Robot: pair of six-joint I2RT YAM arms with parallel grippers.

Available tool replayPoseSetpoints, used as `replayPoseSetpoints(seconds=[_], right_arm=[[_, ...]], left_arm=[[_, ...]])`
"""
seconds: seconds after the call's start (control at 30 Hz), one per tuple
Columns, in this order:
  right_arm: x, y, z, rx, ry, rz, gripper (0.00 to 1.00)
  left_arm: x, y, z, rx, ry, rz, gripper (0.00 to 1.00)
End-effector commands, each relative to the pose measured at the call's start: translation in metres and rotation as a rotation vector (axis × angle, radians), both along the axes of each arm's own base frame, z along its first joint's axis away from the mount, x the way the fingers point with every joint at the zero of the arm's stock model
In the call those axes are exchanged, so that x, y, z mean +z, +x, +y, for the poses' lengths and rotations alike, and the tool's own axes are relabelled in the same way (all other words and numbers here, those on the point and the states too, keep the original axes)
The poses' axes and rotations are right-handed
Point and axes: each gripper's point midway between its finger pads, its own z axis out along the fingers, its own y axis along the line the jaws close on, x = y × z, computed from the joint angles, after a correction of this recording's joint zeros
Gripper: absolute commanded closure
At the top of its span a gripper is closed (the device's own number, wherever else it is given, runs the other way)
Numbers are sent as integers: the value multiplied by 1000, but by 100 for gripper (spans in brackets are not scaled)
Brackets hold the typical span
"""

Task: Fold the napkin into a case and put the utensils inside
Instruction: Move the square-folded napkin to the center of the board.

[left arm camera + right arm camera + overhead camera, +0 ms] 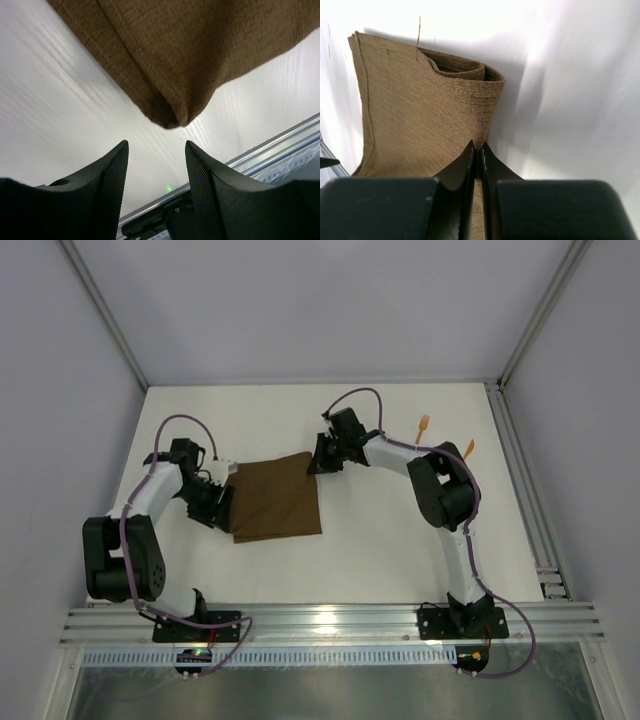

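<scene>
The dark brown napkin [277, 498] lay folded in layers on the white table [380, 550] between the two arms. The orange fork [424, 423] and the plain pointed utensil [469, 449] sat on the tabletop off to the right, well apart from the cloth. The right gripper [479, 148] had its jaws pressed together on the napkin's far right corner, pinching the cloth, while the left gripper [156, 146] stood partly open at the cloth's left side, a folded corner just ahead of its ribbed fingers [114, 167], which held nothing.
</scene>
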Motion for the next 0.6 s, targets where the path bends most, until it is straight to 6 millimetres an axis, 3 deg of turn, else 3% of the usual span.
replayPoseSetpoints(seconds=[0.0, 0.13, 0.17, 0.2, 0.23, 0.27, 0.3, 0.33, 0.37, 0.43, 0.47, 0.57], right_arm=[[35, 41, -25, -45, 48, -62, 90], [54, 72, -60, 24, -57, -146, 90], [41, 73, -64, 63, -86, -124, 90], [51, 73, -71, 95, -116, -96, 90], [47, 76, -80, 115, -148, -82, 90], [25, 76, -88, 161, -200, -60, 89], [27, 77, -96, 164, -229, -43, 81], [20, 82, -108, 140, -283, -38, 67], [23, 87, -119, 115, -310, -42, 39], [33, 91, -136, 60, -383, -81, 28], [59, 90, -135, 30, -385, -159, 14], [102, 81, -125, -2, -469, -351, 7]], left_arm=[[34, 11, -15, -40, -86, -111, 49], [47, 12, -17, -49, -96, -149, 49], [50, 13, -16, -50, -94, -163, 48], [51, 13, -16, -50, -94, -166, 49], [52, 13, -16, -50, -92, -172, 49], [54, 13, -16, -49, -92, -176, 49], [55, 13, -16, -46, -91, -178, 49], [57, 15, -16, -44, -88, -183, 49], [58, 15, -15, -43, -86, -186, 49], [60, 16, -15, -33, -85, -192, 49], [62, 17, -15, -32, -85, -197, 49], [65, 18, -16, -24, -85, -216, 49]])
